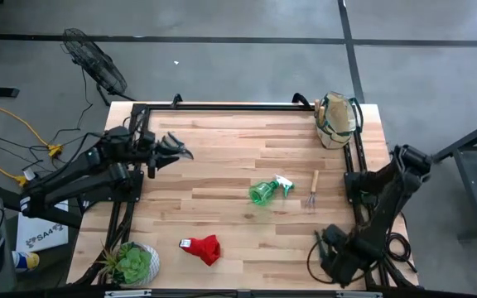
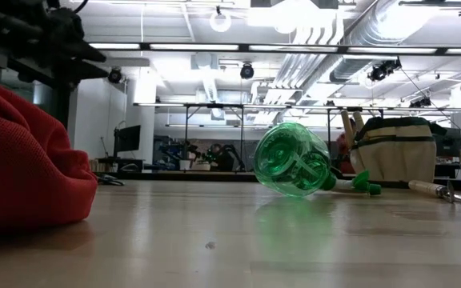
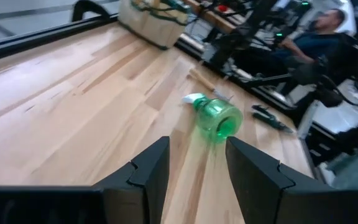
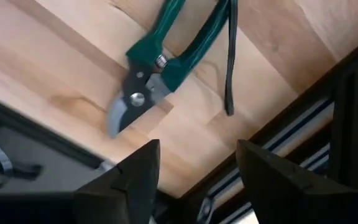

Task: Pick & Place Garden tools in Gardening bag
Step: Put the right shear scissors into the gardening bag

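The tan gardening bag (image 1: 338, 122) stands at the table's far right corner; it also shows in the low view (image 2: 394, 148). A green spray bottle (image 1: 267, 190) lies on its side mid-table, with a wooden-handled fork (image 1: 314, 189) lying flat to its right. A red glove (image 1: 204, 248) lies near the front edge. Green-handled pruning shears (image 4: 166, 62) lie flat near the front right edge. My left gripper (image 3: 197, 168) is open and empty above the table's left part, facing the bottle (image 3: 215, 118). My right gripper (image 4: 197, 168) is open and empty above the shears.
A green potted plant (image 1: 131, 263) stands at the front left corner. Dark frame rails (image 1: 222, 106) run along the table's edges. A person (image 3: 328, 37) sits beyond the table's right side. Bare wood lies between the bottle and the left arm.
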`<control>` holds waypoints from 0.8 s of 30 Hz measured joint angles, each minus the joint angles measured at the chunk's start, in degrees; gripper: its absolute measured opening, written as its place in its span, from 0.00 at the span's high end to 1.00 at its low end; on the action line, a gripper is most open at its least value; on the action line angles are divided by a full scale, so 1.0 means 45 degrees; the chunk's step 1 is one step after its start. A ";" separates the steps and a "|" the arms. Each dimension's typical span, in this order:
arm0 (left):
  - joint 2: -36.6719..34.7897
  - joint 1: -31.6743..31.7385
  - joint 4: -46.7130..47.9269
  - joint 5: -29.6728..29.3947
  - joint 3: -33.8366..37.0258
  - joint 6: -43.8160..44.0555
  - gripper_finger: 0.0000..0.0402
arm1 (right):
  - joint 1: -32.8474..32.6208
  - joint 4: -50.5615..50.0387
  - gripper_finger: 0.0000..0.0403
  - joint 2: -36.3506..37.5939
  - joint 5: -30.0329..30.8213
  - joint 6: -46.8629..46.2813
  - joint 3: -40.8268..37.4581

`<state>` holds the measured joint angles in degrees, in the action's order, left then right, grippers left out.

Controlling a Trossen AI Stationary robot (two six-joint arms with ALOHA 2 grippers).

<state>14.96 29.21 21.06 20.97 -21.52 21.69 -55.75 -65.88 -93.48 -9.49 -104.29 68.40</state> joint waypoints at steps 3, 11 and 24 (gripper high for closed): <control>-0.0718 0.0000 0.1062 -0.0507 0.0000 0.0032 0.62 | -0.0405 -0.0130 0.49 -0.0519 0.0141 0.0212 0.0000; -0.2496 0.0005 0.2069 -0.0700 0.0000 0.0762 0.62 | -0.0994 0.0248 0.49 -0.1320 0.0153 -0.0238 -0.0259; -0.3239 0.0005 0.3745 -0.0379 0.0000 0.1944 0.62 | -0.1604 0.3052 0.49 -0.1307 0.0400 -0.1159 -0.2597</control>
<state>0.38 29.23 37.91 19.27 -21.52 30.44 -62.97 -52.14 -99.36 -7.69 -109.51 56.72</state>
